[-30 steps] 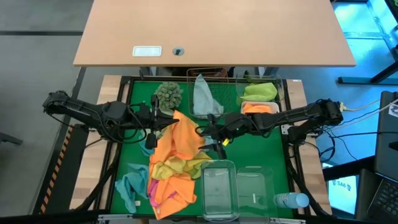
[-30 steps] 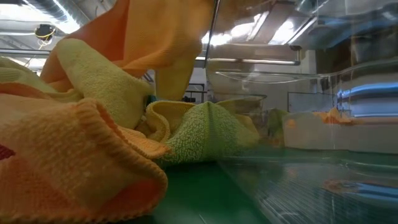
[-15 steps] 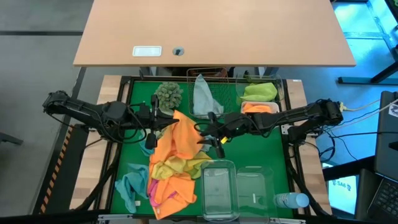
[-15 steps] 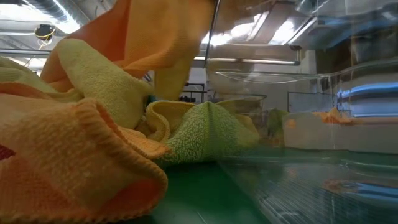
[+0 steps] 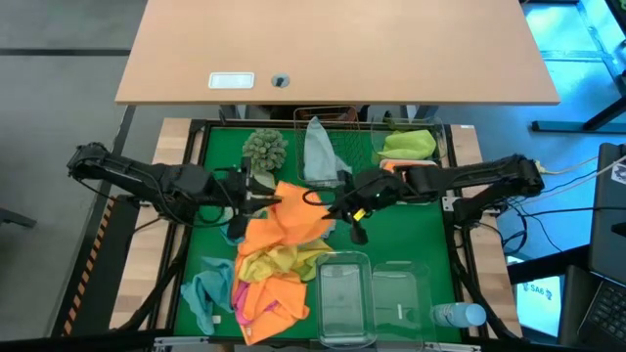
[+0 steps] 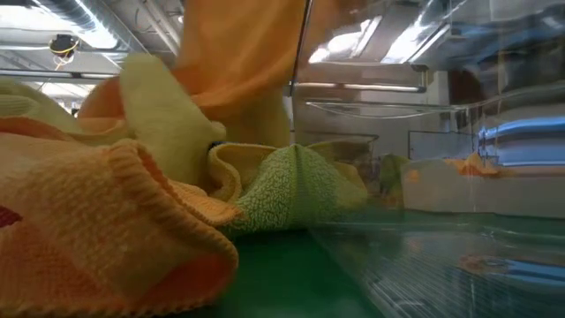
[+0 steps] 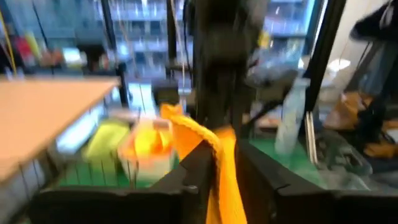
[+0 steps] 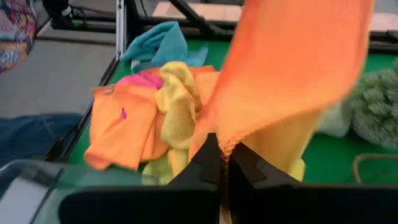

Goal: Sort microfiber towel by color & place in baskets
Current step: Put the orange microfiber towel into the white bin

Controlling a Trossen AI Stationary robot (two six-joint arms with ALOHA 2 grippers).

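1. Only the right tool gripped one orange towel (image 5: 290,217) at frame centre in the high view, lifted off the green bench (image 5: 210,156). Left tool (image 5: 266,198) was opening to release its left edge; in the left wrist view the cloth ran between the fingers. Right tool (image 5: 337,207) was clamped on its right edge; the right wrist view showed the fingers pinched on the hem.
2. The pile (image 5: 269,279) lay lower left of centre: orange, yellow, lime, a bit of pink, with a teal towel (image 5: 205,290) at its left edge.
3. Risk: the hanging orange cloth touched the yellow towel (image 6: 163,124) below it; a further lift could drag that one along and mix colours.
4. Risk: two tools pulling apart could yank the hem out of the right grip, dropping the cloth back on the pile.
5. Likely target was the white tray (image 5: 409,171) right of centre, already holding orange, partly hidden under the right arm; the cloth could snag on that arm or drape over the rim.
6. The lime towel (image 5: 408,145) sat just above it; a wrong-bin drop was easy.
7. The wire basket (image 5: 344,118) at top centre held a grey-blue towel (image 5: 319,152); a wide swing might catch it.
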